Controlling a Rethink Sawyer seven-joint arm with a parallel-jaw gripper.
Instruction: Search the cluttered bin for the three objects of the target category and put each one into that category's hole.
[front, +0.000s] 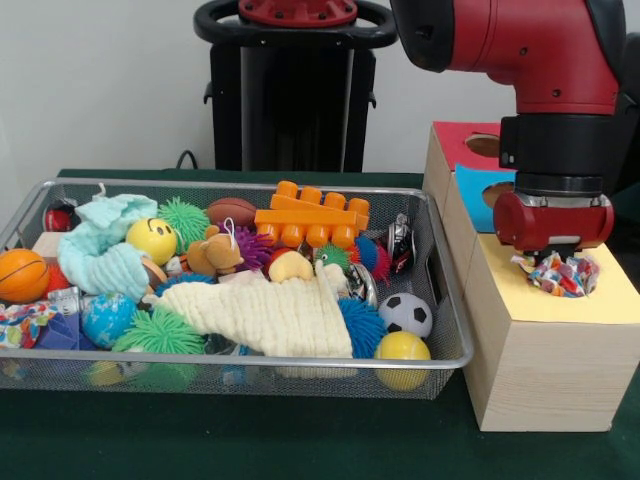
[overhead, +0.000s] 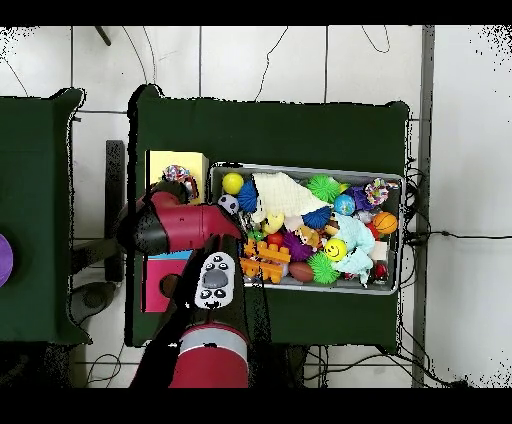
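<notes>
The tool (front: 555, 262) hangs low over the yellow-topped box (front: 560, 340), which stands on the desk (front: 300, 440) beside one short end of the cluttered bin (front: 445, 300), toward the desk's edge farthest from the robot. A polka-dot cloth (front: 558, 274) bunches directly under the tool, touching or almost touching the yellow top. It looks pinched from above, but the fingers are buried in the fabric, so I cannot tell whether they are clamped or parted.

The hole is not visible in either view; the arm and the cloth cover that part of the top. So the step in hand is judged to be the drop into the hole. To do it well, the bundle should be centred over the opening before release, and the tool brought low enough that loose folds enter the rim instead of draping across the yellow surface. Soft cloth tends to cling and snag on the fingers, so a clean, wide release followed by a straight lift would be safest.

Another dotted cloth (front: 22, 322) lies in the bin at its opposite short end, partly under other toys, near the orange ball (front: 20, 275).
</notes>
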